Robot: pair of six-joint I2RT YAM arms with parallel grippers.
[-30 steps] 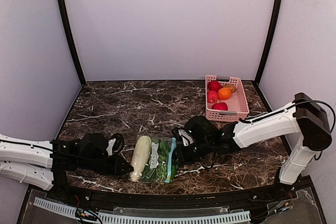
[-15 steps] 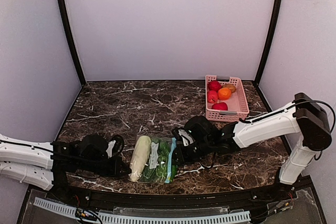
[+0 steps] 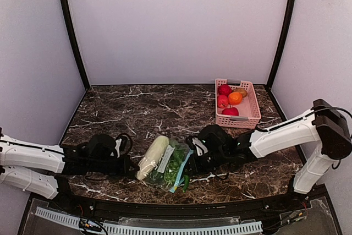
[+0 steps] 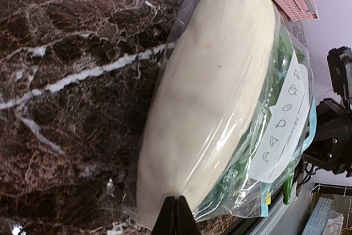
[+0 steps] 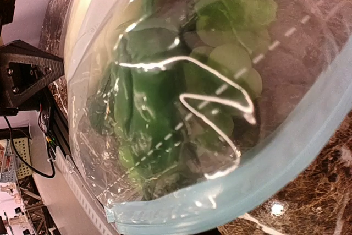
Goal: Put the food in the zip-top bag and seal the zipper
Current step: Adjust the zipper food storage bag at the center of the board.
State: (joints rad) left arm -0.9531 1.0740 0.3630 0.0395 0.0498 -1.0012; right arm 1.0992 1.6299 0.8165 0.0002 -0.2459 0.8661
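Zip-top bag (image 3: 169,164) had swung slantwise since a moment before, gourd (image 3: 153,156) inside; left gripper (image 4: 175,216) clenched its near corner, right gripper (image 3: 196,158) at its zipper (image 3: 183,169), grasp untellable. Table (image 3: 137,108) stretched wide beyond it.

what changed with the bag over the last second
The zip-top bag swung clockwise, far end tipping right, as the left gripper shifted farther and the right gripper nearer. A dark-green pepper now pokes past the zipper. The pink basket stayed put.
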